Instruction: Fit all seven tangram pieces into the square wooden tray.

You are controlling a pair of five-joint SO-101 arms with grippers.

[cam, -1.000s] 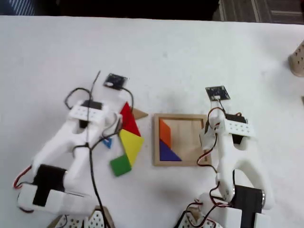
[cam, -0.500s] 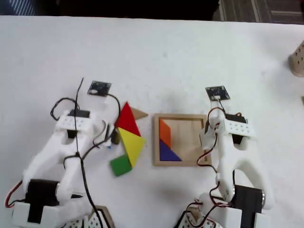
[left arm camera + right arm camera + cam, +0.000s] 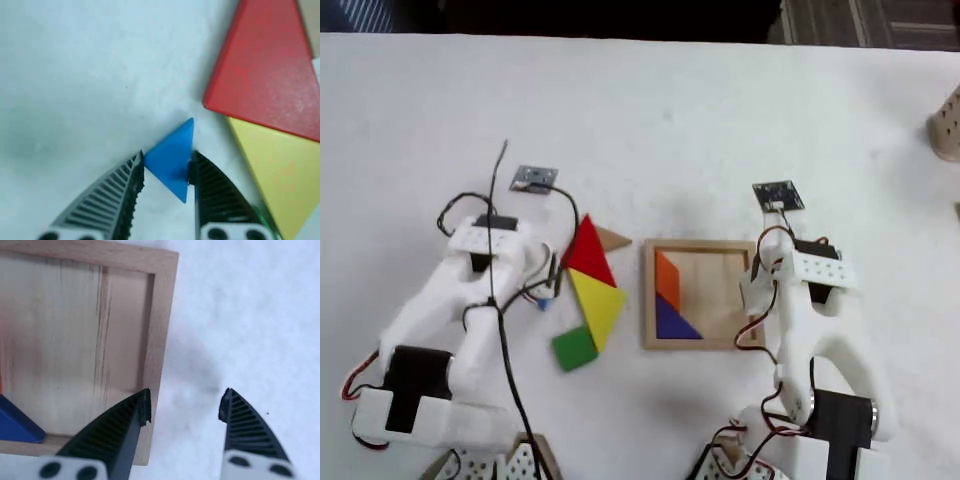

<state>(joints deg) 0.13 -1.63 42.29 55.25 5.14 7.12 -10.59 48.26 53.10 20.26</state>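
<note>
Left wrist view | left fingers (image 3: 114, 196) closed on small blue triangle (image 3: 172, 160) | right fingers (image 3: 119, 426) apart, empty, over tray (image 3: 161, 315) edge

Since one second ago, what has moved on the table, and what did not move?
The left gripper drew back leftward, then came partly back; it now pinches the small blue triangular piece. The right gripper, the square wooden tray and the other coloured pieces stayed put.

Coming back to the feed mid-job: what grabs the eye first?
The bright red triangle, yellow triangle and green square lie clustered left of the wooden tray, which holds an orange piece and a dark blue triangle. The left hand pinches a small blue triangle beside them.
</note>
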